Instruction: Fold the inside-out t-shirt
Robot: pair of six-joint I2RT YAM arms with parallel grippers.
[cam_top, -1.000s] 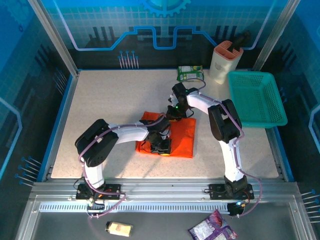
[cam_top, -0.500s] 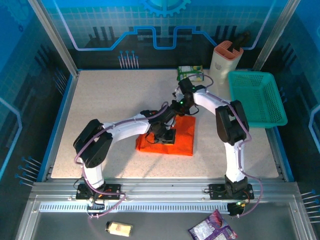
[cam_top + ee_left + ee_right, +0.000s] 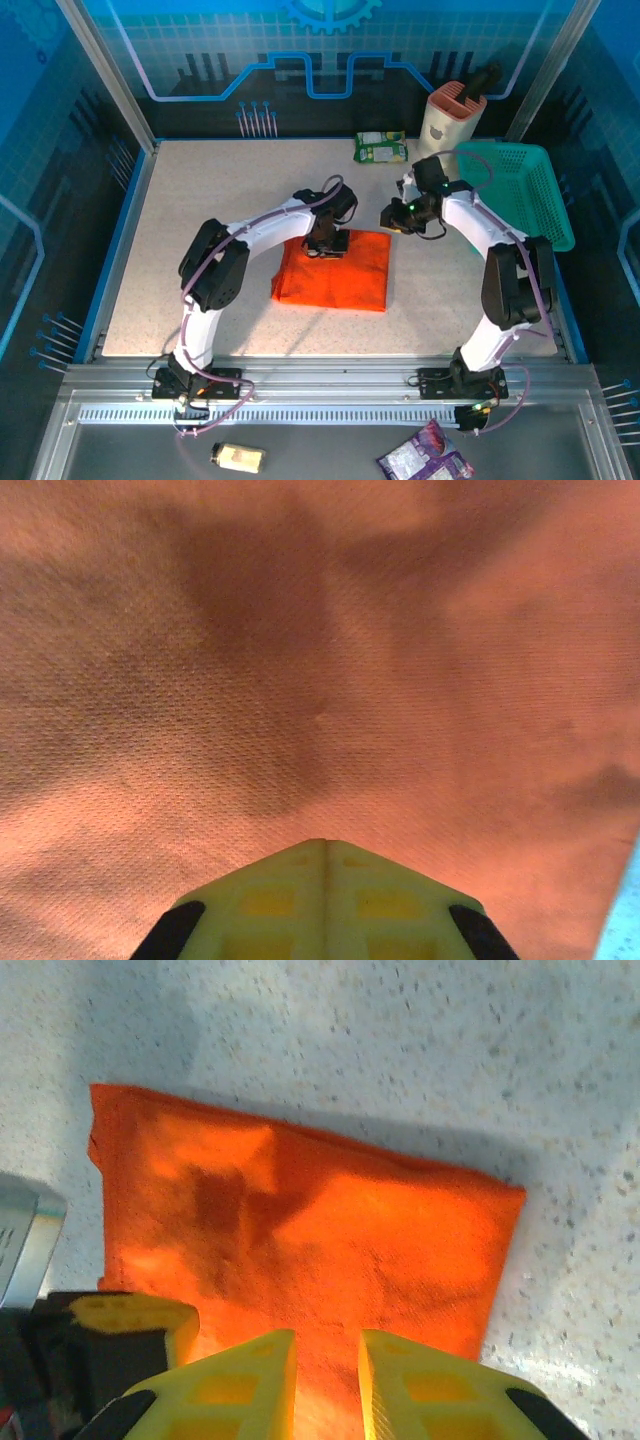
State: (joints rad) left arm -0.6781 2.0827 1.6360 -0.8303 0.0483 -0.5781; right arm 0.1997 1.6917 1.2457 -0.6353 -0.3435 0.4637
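Moved since earlier: both arms have left the middle of the t-shirt [image 3: 340, 275]. We see the right claw [image 3: 392, 216] carried off the cloth toward the teal basket [image 3: 515, 195], and the left claw [image 3: 328, 243] shifted to the shirt's far edge.
T-shirt position: we find it lying flat on the counter [image 3: 220, 200], roughly central and well apart from the basket.
T-shirt shape: we see a compact orange rectangle with no sleeve or collar sticking out. Its edges are fairly straight, though the left one is a little uneven.
Left claw: clenched, fingertips meeting. It sits low over the cloth at the far edge, and its wrist view shows the weave close beneath. We cannot tell whether it presses on the fabric, and we see no fold pinched.
Right claw: its fingers are slightly parted with nothing between them. It hangs above bare counter just beyond the shirt's far right corner.
Done: we judge the folding essentially complete, since the garment is already a neat packet.
Left: at most a last smoothing of the top layer and getting the left arm clear. We cannot tell which side of the cloth faces out.
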